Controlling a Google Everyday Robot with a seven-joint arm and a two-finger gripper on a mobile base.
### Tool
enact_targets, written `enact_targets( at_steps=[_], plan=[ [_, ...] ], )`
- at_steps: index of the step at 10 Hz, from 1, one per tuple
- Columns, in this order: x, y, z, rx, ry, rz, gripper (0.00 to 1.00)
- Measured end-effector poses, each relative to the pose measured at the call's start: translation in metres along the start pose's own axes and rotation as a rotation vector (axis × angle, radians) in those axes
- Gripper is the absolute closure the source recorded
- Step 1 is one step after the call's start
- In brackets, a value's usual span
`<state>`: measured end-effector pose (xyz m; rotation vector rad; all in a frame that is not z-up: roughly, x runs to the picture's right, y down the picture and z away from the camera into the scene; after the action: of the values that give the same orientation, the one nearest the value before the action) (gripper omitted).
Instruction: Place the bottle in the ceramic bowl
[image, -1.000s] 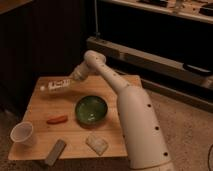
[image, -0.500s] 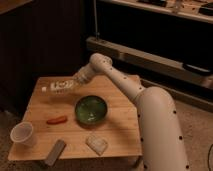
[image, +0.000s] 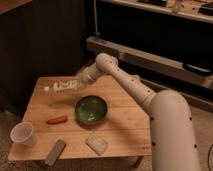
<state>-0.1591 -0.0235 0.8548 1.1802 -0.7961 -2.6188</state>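
Observation:
The bottle (image: 63, 86) is slim and whitish with a printed label. It lies level over the back left of the wooden table (image: 125, 122), cap pointing left. My gripper (image: 80, 82) is at its right end, part open, and seems to hold it just above the tabletop. The dark green ceramic bowl (image: 91, 109) sits in the middle of the table, in front of and to the right of the bottle. The bowl holds nothing. My white arm reaches in from the right over the back edge of the table.
A white cup (image: 22, 134) stands at the front left corner. A small red-orange item (image: 57, 120) lies left of the bowl. A grey bar (image: 55, 151) and a whitish pad (image: 96, 144) lie near the front edge. Dark cabinets stand behind.
The bottle has moved a little to the right with my gripper, toward the bowl. My arm's big lower link has swung back to the right.

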Motion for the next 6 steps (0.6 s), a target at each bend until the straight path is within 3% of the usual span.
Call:
enact_targets(
  at_steps=[2,4,6],
  plan=[
    [-0.002,-0.009,-0.016,-0.004,0.005,0.004,0.77],
    [-0.004,-0.020,-0.031,-0.005,0.010,0.008,0.93],
    [-0.013,-0.026,-0.033,-0.017,0.010,0.013,0.95]
  ],
)
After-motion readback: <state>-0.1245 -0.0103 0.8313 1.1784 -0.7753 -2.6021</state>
